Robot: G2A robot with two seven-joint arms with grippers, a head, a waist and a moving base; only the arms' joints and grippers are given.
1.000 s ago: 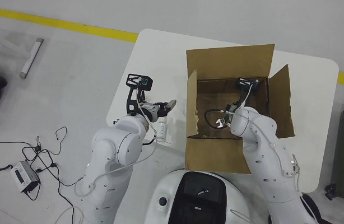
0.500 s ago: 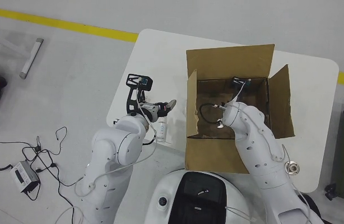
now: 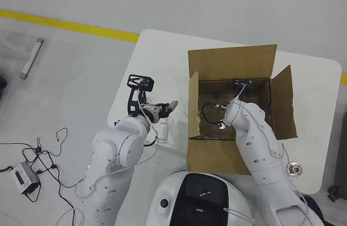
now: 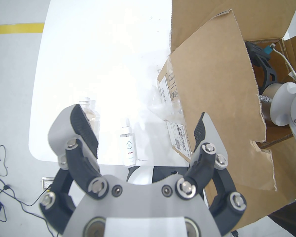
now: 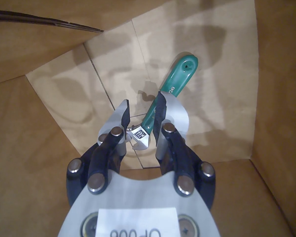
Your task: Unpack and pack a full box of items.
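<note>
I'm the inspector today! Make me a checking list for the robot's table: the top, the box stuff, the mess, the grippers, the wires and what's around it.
Surface: white table, carrying the box and a few small items.
Job's things: open cardboard box on the table; green-handled wrench lying on the box's floor; spray bottle and clear bottles standing on the table beside the box.
Clutter: crumpled plastic bag by the box's side.
Grippers: left gripper open above the table, holding nothing; right gripper open inside the box, its fingers on either side of the wrench.
Cables: loose cables and a power adapter on the floor.
Surroundings: yellow line painted on the floor.
</note>
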